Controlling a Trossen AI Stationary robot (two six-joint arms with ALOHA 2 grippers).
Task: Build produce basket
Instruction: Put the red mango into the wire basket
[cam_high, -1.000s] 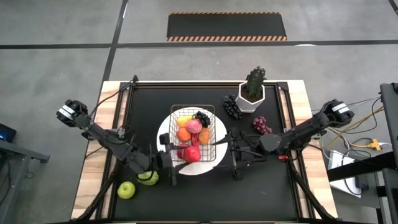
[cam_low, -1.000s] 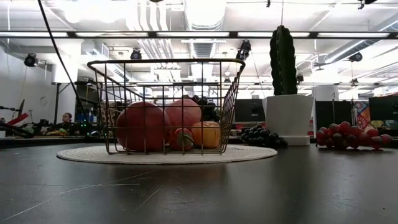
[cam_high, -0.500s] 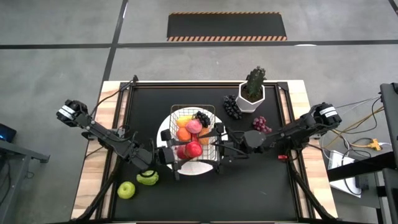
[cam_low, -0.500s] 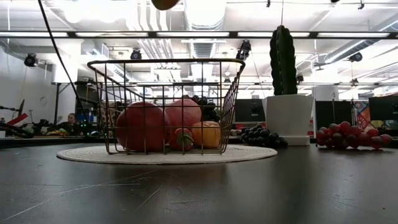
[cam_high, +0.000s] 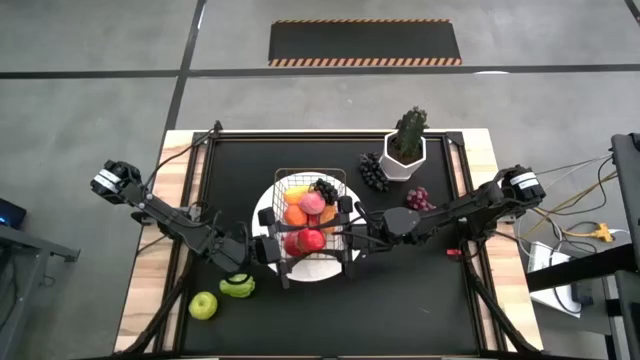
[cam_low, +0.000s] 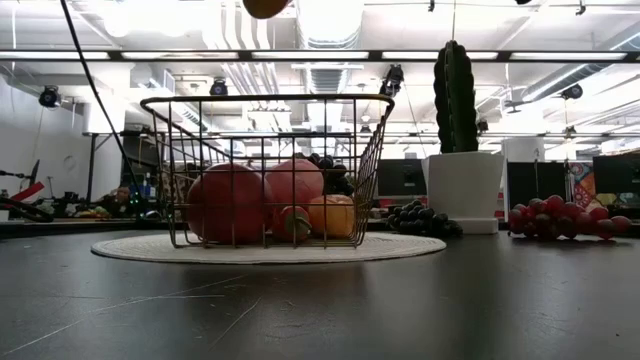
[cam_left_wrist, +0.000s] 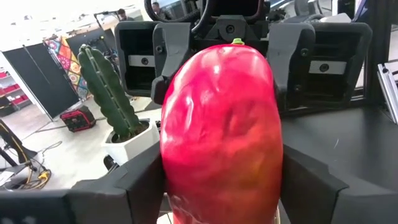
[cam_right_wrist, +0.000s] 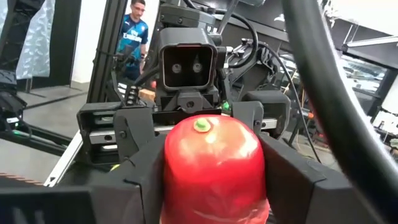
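A red mango (cam_high: 308, 240) hangs in the air over the wire basket (cam_high: 278, 190), held between both grippers. My left gripper (cam_high: 280, 250) reaches in from the table's left and is shut on the mango. My right gripper (cam_high: 347, 236) comes from the right and is shut on its stem end. The basket stands on a round white plate (cam_high: 262, 215) and holds an orange, a peach, a red fruit and dark grapes. In the low view the basket (cam_low: 370, 130) shows with the fruit inside, and both grippers are above the picture. My left gripper pinches the mango's blunt end (cam_left_wrist: 180, 186) between its two fingers (cam_left_wrist: 140, 180), which lie level, coming from the table's left, along the mango. The mango is clear of the basket. My right gripper pinches the mango's stem end (cam_right_wrist: 177, 180) between its two fingers (cam_right_wrist: 140, 177), coming roughly level from the table's right. The green stem spot (cam_right_wrist: 200, 126) faces back between the fingers.
A green apple (cam_high: 204, 305) and a green pepper (cam_high: 238, 287) lie at the near left. Dark grapes (cam_high: 373, 172), red grapes (cam_high: 420, 200) and a potted cactus (cam_high: 405, 150) stand at the far right. A person shows beyond the table in the right wrist view.
My right gripper has moved toward the table's left, up to the mango held by my left gripper, and its fingers have closed in on the stem end. The mango and my left gripper have stayed over the basket.
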